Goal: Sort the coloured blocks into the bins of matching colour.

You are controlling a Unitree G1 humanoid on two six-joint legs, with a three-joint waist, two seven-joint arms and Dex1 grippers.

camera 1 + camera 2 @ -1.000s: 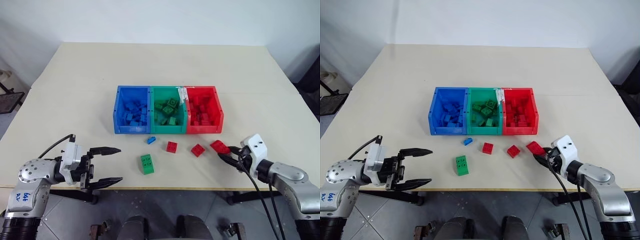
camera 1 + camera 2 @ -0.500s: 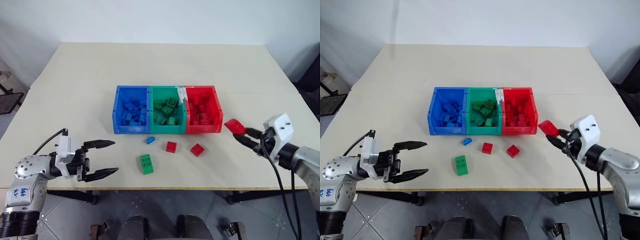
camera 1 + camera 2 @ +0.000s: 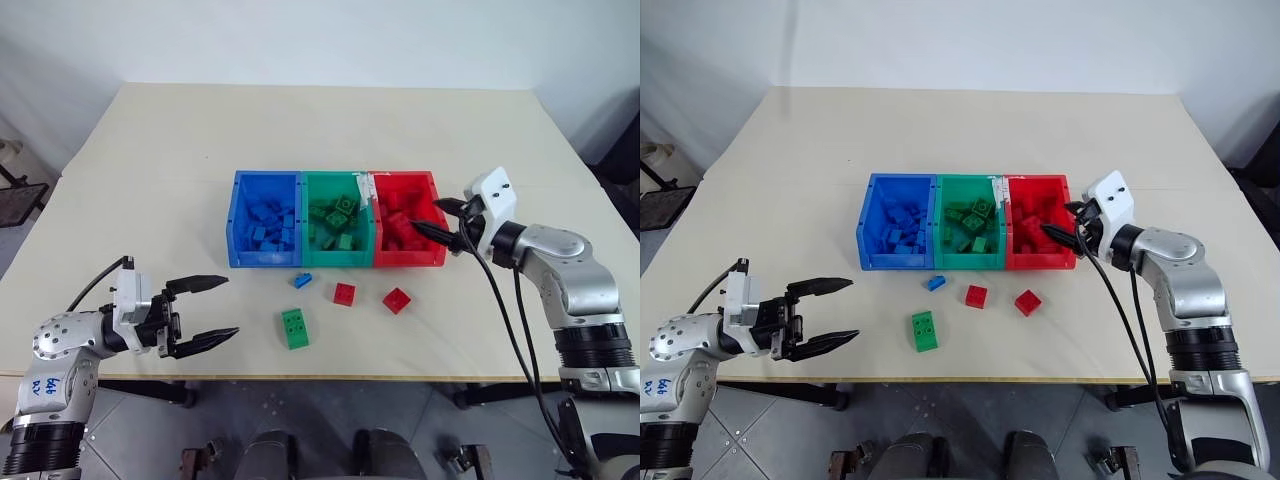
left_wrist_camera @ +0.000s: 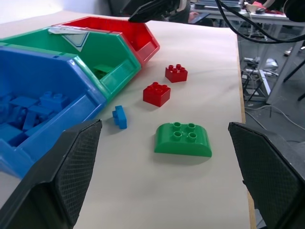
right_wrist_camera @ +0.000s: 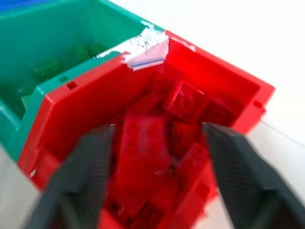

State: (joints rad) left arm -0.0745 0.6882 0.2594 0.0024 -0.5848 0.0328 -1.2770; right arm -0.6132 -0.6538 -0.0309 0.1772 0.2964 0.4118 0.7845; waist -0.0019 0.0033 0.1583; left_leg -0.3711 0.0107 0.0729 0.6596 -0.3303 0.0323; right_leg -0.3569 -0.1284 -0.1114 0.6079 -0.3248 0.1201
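At the near edge of the pale beige table (image 3: 150, 150), the robot's left gripper (image 3: 205, 310) hangs level with its two black fingers spread wide and nothing between them; it has barely shifted over the last second. Just beyond it, loose on the tabletop, lie four small studded plastic toy bricks: a green brick with a curved side (image 3: 294, 328) nearest; then two small square red bricks (image 3: 344, 293) (image 3: 397, 300) side by side but apart; then a tiny blue brick (image 3: 302, 280) just in front of the bins.

Further back stand three open-top rectangular plastic bins joined in a row: blue bin (image 3: 237, 222), green bin (image 3: 306, 182) and red bin (image 3: 437, 222), each already holding a heap of bricks of its own colour.

The change is on the right: a second ago the right gripper (image 3: 440, 222) was pinching a larger red brick low at the table's near right edge; half a second ago it carried that brick raised toward the bins; now it reaches over the right rim of the red bin, fingers parted and empty; in the right wrist view a long red brick (image 5: 143, 143) lies on the red heap between its fingers, probably the one just let go.

So one red brick looks sorted; two red, one green and one blue are left on the table.
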